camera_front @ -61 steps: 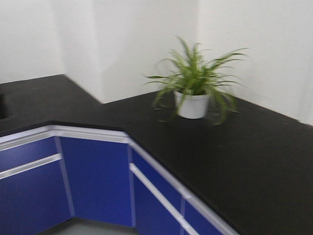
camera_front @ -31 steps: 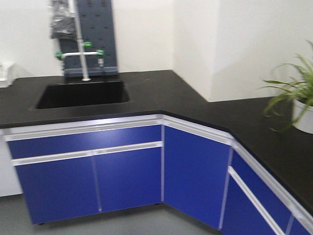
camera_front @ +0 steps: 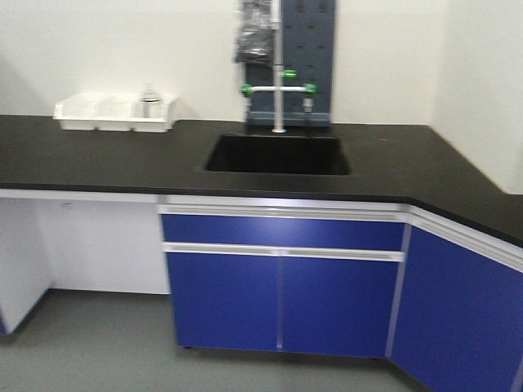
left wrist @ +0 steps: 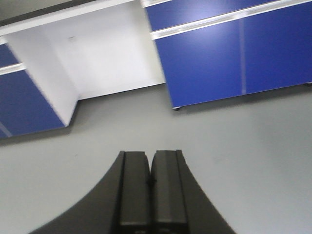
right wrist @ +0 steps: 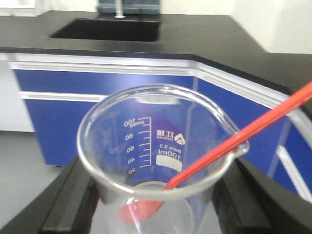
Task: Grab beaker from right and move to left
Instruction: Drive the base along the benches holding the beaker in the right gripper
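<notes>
In the right wrist view, the small clear beaker (right wrist: pixel 156 146) with white graduation marks and "100ml" printing sits between my right gripper's black fingers (right wrist: pixel 68 200). A red stirring stick (right wrist: pixel 253 129) leans out over its spout to the upper right. My right gripper (right wrist: pixel 156 195) is shut on the beaker and holds it in the air in front of the blue cabinets. My left gripper (left wrist: pixel 150 168) is shut and empty, its pads pressed together above the grey floor. Neither gripper nor the beaker shows in the front view.
A black counter (camera_front: pixel 82 155) runs across the front view with a sunken sink (camera_front: pixel 278 155) and a white faucet (camera_front: pixel 278 90). A white tray (camera_front: pixel 114 114) stands at the back left. Blue cabinets (camera_front: pixel 278 294) are below. The counter turns a corner at the right (camera_front: pixel 482 196).
The front view has swung to the left: the potted plant has left the frame, the sink has moved to the middle and the white tray has come into view.
</notes>
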Controlling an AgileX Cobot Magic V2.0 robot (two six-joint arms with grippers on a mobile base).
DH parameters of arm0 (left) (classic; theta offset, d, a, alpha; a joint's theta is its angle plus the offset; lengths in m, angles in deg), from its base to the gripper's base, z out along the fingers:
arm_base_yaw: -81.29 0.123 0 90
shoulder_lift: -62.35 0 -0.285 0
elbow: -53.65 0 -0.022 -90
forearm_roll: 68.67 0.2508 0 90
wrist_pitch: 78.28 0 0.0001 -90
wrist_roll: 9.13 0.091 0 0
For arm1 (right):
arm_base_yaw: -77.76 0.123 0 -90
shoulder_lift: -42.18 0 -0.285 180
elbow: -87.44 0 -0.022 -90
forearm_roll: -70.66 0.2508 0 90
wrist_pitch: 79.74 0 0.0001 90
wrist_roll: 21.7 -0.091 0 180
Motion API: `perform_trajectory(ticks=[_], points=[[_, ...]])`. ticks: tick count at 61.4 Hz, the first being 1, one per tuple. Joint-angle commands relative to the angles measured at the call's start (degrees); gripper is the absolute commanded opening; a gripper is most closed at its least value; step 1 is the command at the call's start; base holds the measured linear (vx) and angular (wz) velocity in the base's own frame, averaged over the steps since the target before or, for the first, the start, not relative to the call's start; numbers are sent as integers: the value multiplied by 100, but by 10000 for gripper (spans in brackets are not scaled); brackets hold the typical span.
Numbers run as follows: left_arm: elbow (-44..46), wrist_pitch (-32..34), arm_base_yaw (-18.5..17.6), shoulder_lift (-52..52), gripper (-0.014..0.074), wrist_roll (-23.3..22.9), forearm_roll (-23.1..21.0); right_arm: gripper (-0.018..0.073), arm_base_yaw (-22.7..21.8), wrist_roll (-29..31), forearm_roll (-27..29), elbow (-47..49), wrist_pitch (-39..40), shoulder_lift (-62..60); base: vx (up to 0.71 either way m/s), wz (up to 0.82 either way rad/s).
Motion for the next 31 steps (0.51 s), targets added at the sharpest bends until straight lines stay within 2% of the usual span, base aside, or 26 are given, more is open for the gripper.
perform_trajectory(ticks=[1,31], points=[[-106,439,-36,36,-6,-6,1,-4,-25,19,-67,176,488,-9,11,67],[-106,439,-36,36,-6,-6,1,-4,-25,19,-67,176,488,-9,18,67]])
